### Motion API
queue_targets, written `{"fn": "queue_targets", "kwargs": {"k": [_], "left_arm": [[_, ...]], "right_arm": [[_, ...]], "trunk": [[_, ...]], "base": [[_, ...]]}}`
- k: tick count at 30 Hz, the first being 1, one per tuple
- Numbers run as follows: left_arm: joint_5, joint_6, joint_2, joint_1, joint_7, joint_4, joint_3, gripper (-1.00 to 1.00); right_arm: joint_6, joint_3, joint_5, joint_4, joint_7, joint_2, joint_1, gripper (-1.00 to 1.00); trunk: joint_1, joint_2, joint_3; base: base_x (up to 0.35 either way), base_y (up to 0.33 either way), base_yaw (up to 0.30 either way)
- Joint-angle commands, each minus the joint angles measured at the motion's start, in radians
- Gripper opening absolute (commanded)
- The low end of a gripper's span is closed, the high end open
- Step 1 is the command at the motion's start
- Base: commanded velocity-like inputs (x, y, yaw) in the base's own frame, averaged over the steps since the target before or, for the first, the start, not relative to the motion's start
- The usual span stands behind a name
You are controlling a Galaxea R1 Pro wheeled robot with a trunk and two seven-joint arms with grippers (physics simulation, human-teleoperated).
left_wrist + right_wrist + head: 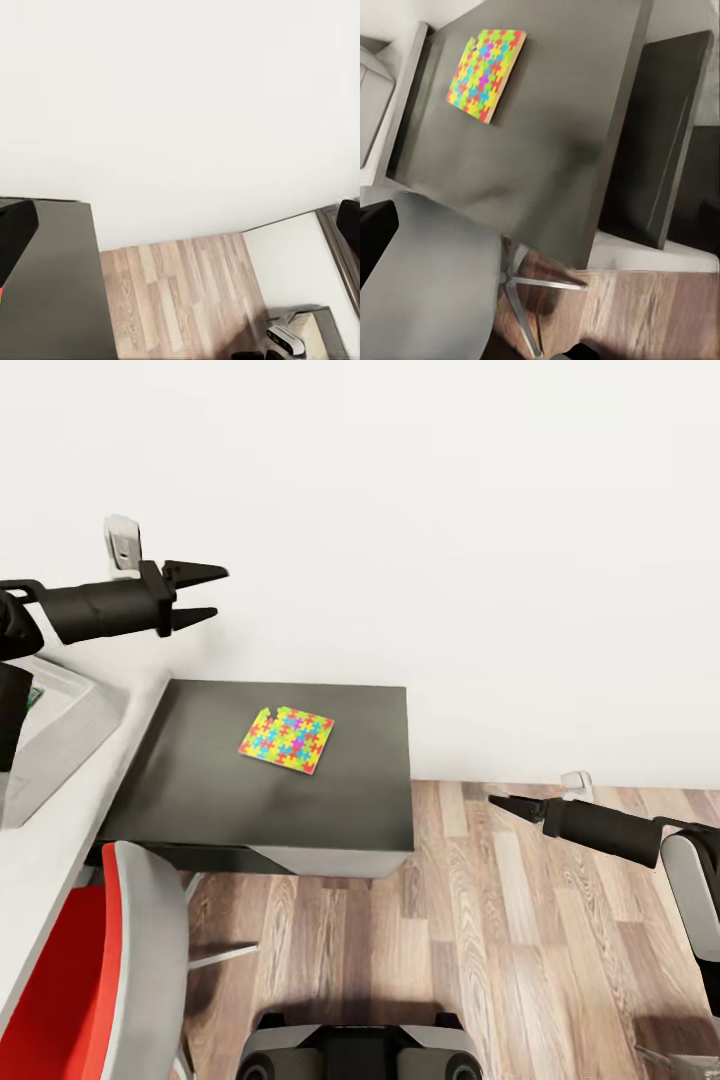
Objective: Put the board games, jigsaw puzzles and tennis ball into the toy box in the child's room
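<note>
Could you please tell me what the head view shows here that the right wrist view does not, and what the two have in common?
Head view alone: the left gripper, open and raised before the white wall; the right gripper, over the wood floor; the chair's red seat.
Right wrist view alone: the hub of the chair's metal base beneath the dark-grey wing.
Shared: the toy box at the table's pale end; one jigsaw puzzle lying flat on that wing, nothing touching it.

Home bedroom-study: desk (pixel 300 800), red chair (pixel 70 980), wood-plank floor (pixel 500 960), white wall (pixel 450 510).
</note>
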Motion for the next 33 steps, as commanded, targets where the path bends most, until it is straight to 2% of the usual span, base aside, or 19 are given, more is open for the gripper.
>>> {"fn": "queue_targets", "kwargs": {"k": [1,3,5,6,8,9,13,14,18,19,23,24,27,28,30,31,33], "left_arm": [[0.011,0.001,-0.007,0.001,0.018,-0.001,-0.002,1.00],[0.011,0.001,-0.016,0.003,0.026,-0.002,-0.002,1.00],[0.010,0.001,-0.039,0.008,0.040,-0.006,-0.003,1.00],[0.010,0.001,-0.039,0.008,0.040,-0.006,-0.003,1.00],[0.009,0.001,-0.065,0.011,0.057,-0.013,-0.004,1.00],[0.009,0.001,-0.065,0.011,0.057,-0.013,-0.004,1.00],[0.008,0.001,-0.126,0.025,0.118,-0.026,-0.007,1.00],[0.008,0.001,-0.126,0.025,0.118,-0.026,-0.007,1.00],[0.008,0.001,-0.197,0.076,0.208,-0.055,-0.018,1.00],[0.008,0.001,-0.197,0.076,0.208,-0.055,-0.018,1.00],[0.008,-0.001,-0.272,0.147,0.306,-0.080,-0.037,1.00],[0.008,-0.001,-0.272,0.147,0.306,-0.080,-0.037,1.00],[0.006,-0.003,-0.339,0.211,0.378,-0.110,-0.046,1.00],[0.006,-0.003,-0.339,0.211,0.378,-0.110,-0.046,1.00],[-0.004,-0.004,-0.386,0.256,0.430,-0.132,-0.055,1.00],[-0.004,-0.004,-0.386,0.256,0.430,-0.132,-0.055,1.00],[-0.026,-0.004,-0.434,0.302,0.482,-0.154,-0.069,1.00]], "right_arm": [[0.004,-0.001,0.004,0.000,0.006,0.000,-0.001,1.00],[0.004,-0.001,0.005,0.000,0.005,0.000,-0.001,1.00],[0.004,-0.001,0.006,0.000,0.003,0.000,-0.002,1.00],[0.004,-0.001,0.006,0.000,0.003,0.000,-0.002,1.00],[0.004,-0.002,0.008,0.000,0.001,-0.001,-0.003,1.00],[0.004,-0.002,0.008,0.000,0.001,-0.001,-0.003,1.00],[0.004,-0.004,0.011,0.000,-0.002,-0.003,-0.008,1.00],[0.004,-0.004,0.011,0.000,-0.002,-0.003,-0.008,1.00],[0.004,-0.010,0.012,0.001,-0.013,-0.007,-0.015,1.00],[0.004,-0.010,0.012,0.001,-0.013,-0.007,-0.015,1.00],[0.004,-0.014,0.012,0.001,-0.049,-0.008,-0.015,1.00],[0.004,-0.014,0.012,0.001,-0.049,-0.008,-0.015,1.00],[0.004,-0.015,0.012,0.001,-0.079,-0.007,-0.009,1.00],[0.004,-0.015,0.012,0.001,-0.079,-0.007,-0.009,1.00],[0.004,-0.016,0.012,0.000,-0.093,-0.009,-0.005,1.00],[0.004,-0.016,0.012,0.000,-0.093,-0.009,-0.005,1.00],[0.004,-0.019,0.013,0.000,-0.102,-0.014,0.000,1.00]], "trunk": [[0.001,-0.002,-0.001],[0.001,-0.002,-0.001],[0.001,-0.002,-0.001],[0.001,-0.002,-0.001],[0.001,-0.002,-0.001],[0.001,-0.002,-0.001],[0.001,-0.002,-0.001],[0.001,-0.002,-0.001],[0.001,-0.002,-0.001],[0.001,-0.002,-0.001],[0.001,-0.002,0.000],[0.001,-0.002,0.001],[0.001,-0.002,0.003],[0.001,-0.002,0.004],[0.001,-0.002,0.006],[0.001,-0.002,0.007],[0.001,-0.002,0.009]], "base": [[-0.006,-0.002,-0.276],[-0.005,-0.002,-0.277],[-0.003,-0.001,-0.278],[-0.003,-0.001,-0.278],[-0.002,-0.001,-0.279],[-0.002,-0.001,-0.279],[-0.001,0.000,-0.280],[-0.001,0.000,-0.280],[0.000,0.000,-0.281],[0.000,0.000,-0.281],[0.000,0.000,-0.275],[0.000,0.000,-0.267],[0.000,0.000,-0.249],[0.000,0.000,-0.241],[0.000,0.000,-0.227],[0.000,0.000,-0.222],[0.000,0.000,-0.210]]}}
